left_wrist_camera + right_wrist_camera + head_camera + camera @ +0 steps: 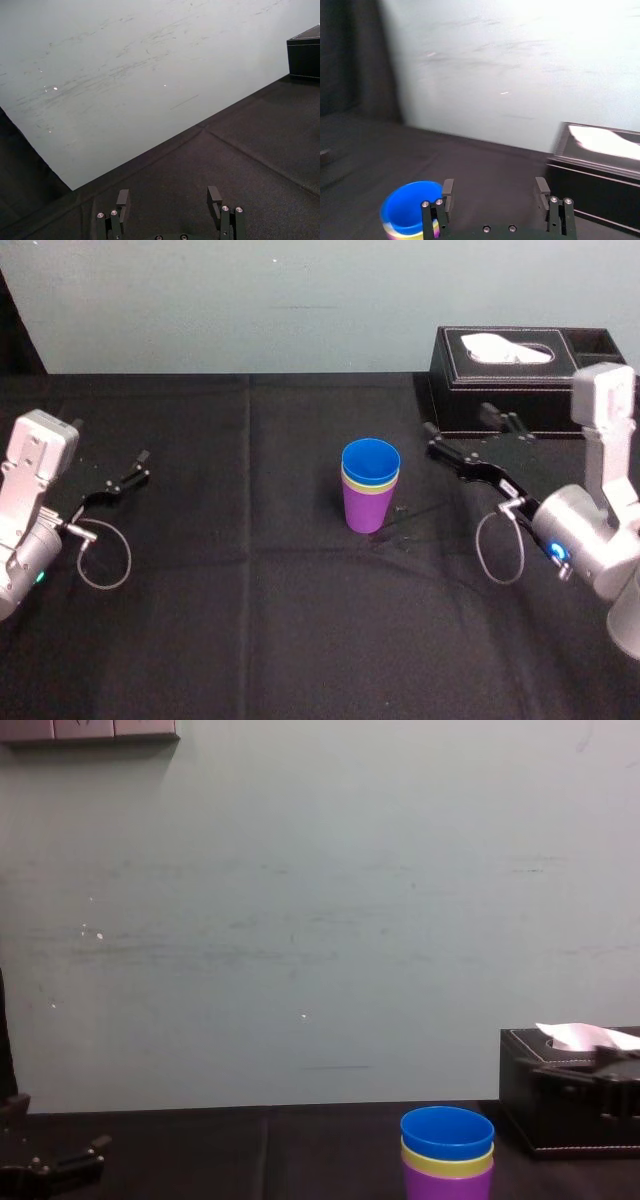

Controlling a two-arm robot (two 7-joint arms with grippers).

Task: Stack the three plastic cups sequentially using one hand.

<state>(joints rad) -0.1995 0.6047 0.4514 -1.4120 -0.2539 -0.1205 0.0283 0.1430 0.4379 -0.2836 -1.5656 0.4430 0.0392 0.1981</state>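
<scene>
The left hand (pixel 128 478) is spread and empty at the tabletop's (pixel 250 620) left; mid-tabletop the three cups (pixel 370 485) stand nested, blue in yellow-green in purple; the right hand (pixel 470 445), spread and empty nearby, could topple them if it swings leftward.

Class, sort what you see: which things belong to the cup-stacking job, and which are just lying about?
Job: purple cup, yellow-green cup, blue cup, nested in one stack; right gripper beside it, jaws open.
Lying about: black tissue box; left gripper, parked far left, jaws open.
</scene>
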